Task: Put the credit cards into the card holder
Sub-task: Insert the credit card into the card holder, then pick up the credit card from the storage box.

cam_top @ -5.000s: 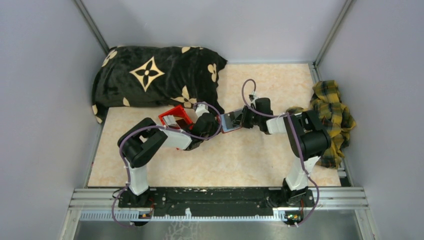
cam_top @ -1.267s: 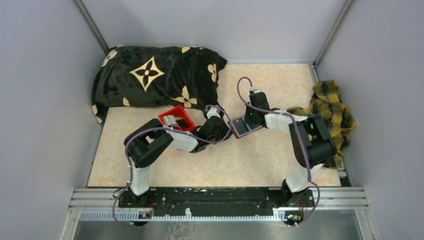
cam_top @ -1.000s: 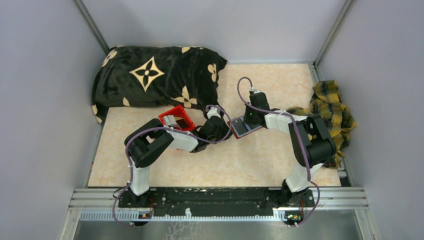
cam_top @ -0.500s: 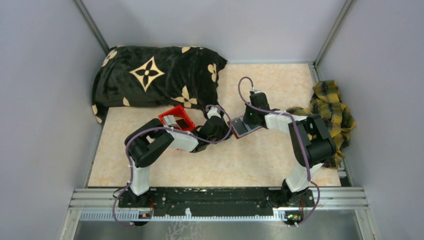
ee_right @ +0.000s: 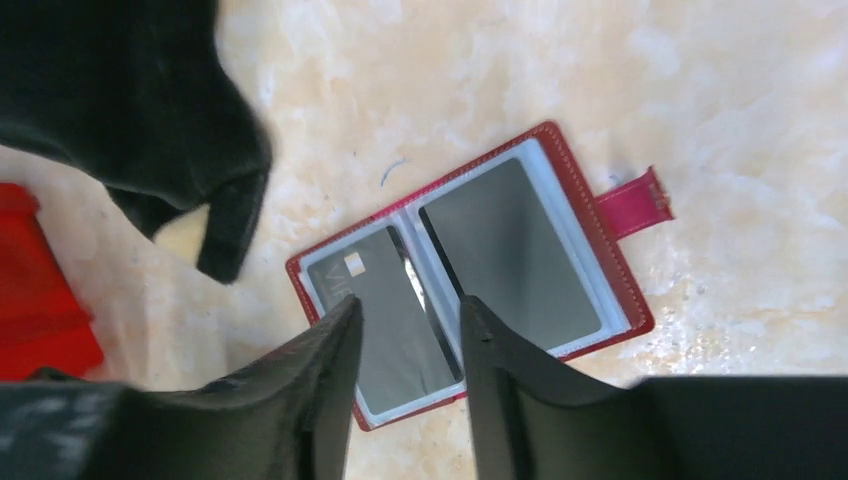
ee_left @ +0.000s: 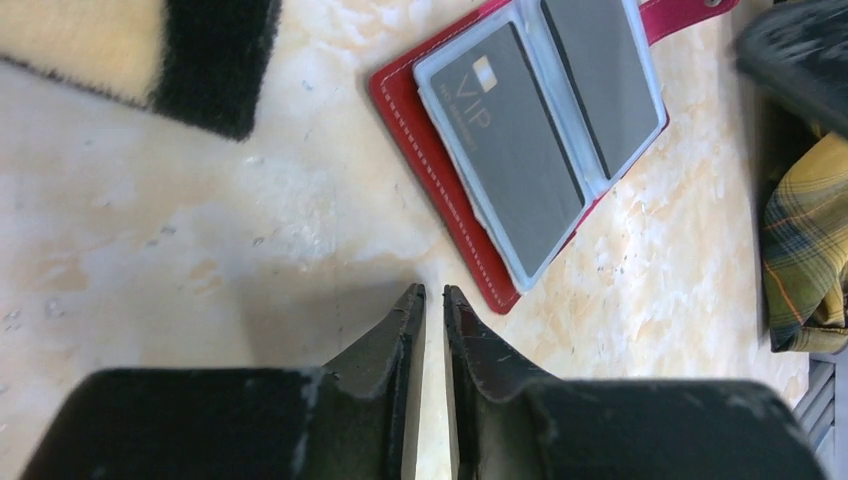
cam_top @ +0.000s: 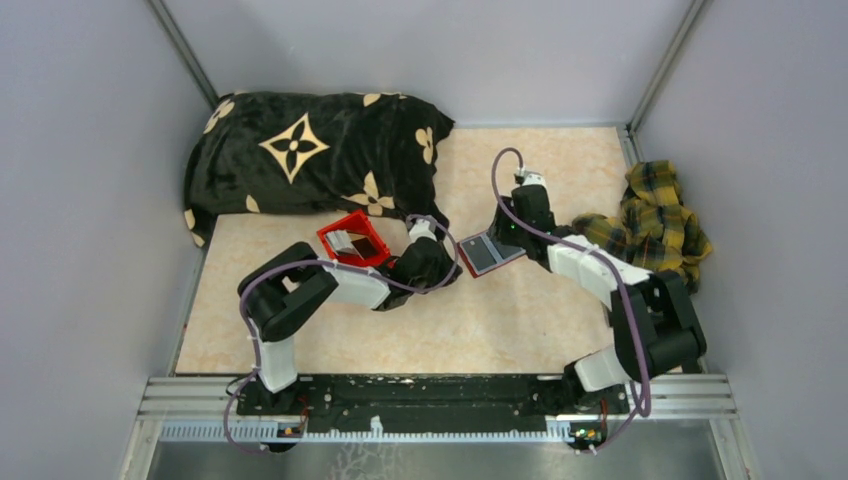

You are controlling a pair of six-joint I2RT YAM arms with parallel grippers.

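The card holder [ee_right: 470, 285] lies opened flat on the worktop [cam_top: 470, 330], near the middle of the overhead frame, with its snap tab pointing to the right in the right wrist view. Both clear sleeves that show already carry a dark card: the VIP card [ee_left: 510, 150] in one and a plain dark card [ee_right: 510, 250] in the other.

The right tool [ee_right: 408, 315] hangs over the holder with its fingers spread and nothing between them. The left tool [ee_left: 425, 295] sits just below the holder's corner in its own view, its fingers pressed almost together and gripping nothing.

My judgement is that loading is well along, and that this is either a pause between cards or the finish. The red bin [cam_top: 352, 240], left of centre overhead, has something in it, too small to identify. If more cards wait there, the next move calls for a thin pinch on a card edge while the other arm steadies the holder.

The worktop is beige and marbled, smooth and hard-looking. Grey walls close in the cell. A black cushion with tan flowers [cam_top: 310, 150] fills the upper left, and a yellow plaid cloth [cam_top: 660, 220] lies bunched at the right edge.
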